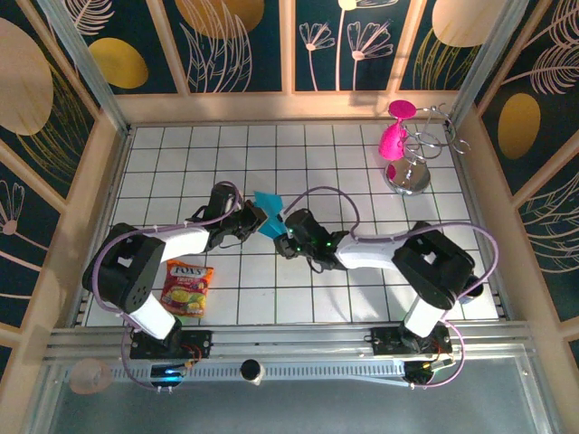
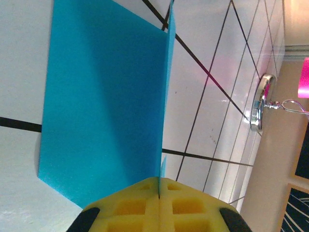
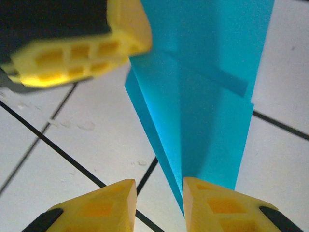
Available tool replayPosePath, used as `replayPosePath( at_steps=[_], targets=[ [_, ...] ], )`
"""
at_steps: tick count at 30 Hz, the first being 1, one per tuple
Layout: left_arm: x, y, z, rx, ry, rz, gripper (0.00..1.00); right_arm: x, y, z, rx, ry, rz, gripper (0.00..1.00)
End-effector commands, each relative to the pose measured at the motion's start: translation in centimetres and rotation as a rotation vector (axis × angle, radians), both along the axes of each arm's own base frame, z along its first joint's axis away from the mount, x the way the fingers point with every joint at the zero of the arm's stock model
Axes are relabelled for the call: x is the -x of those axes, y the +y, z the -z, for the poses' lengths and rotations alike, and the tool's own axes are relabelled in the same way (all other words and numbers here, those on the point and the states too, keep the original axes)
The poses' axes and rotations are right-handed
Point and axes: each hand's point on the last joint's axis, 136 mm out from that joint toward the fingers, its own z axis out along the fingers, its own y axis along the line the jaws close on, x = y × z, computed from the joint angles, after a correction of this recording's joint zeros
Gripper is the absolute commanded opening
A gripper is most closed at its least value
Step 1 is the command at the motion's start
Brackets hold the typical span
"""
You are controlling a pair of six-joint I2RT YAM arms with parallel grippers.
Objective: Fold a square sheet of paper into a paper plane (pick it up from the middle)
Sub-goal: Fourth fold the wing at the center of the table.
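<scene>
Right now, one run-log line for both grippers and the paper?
left gripper: shut on folded blue paper | right gripper: open, at the paper's pointed end | snack packet: beside left arm's base

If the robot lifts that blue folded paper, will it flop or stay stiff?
Probably fairly stiff: the thin turquoise-blue folded paper juts straight from the shut left gripper without drooping. Likely very light, so a nudge could slide it on the white tiled table.
</scene>
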Motion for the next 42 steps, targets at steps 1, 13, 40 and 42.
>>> replayPosePath(
  at_steps=[1,13,40,42],
  targets=[
    [-0.4,0.2,-0.4,-0.007,0.02,-0.035,0.01,-1.9,-0.2,0.0,0.065,-0.092,0.055,0.31],
    [-0.3,0.1,0.0,-0.013,0.036,-0.034,0.01,-1.6,1.2,0.4,0.087,-0.102,0.009,0.37],
    [-0.2,0.8,0.0,-0.067,0.033,-0.037,0.18,-2.1,0.4,2.0,0.184,-0.09,0.033,0.16],
    [-0.3,1.0,-0.1,-0.082,0.03,-0.039,0.24,-1.8,0.4,2.1,0.188,-0.085,0.023,0.15]
  ],
)
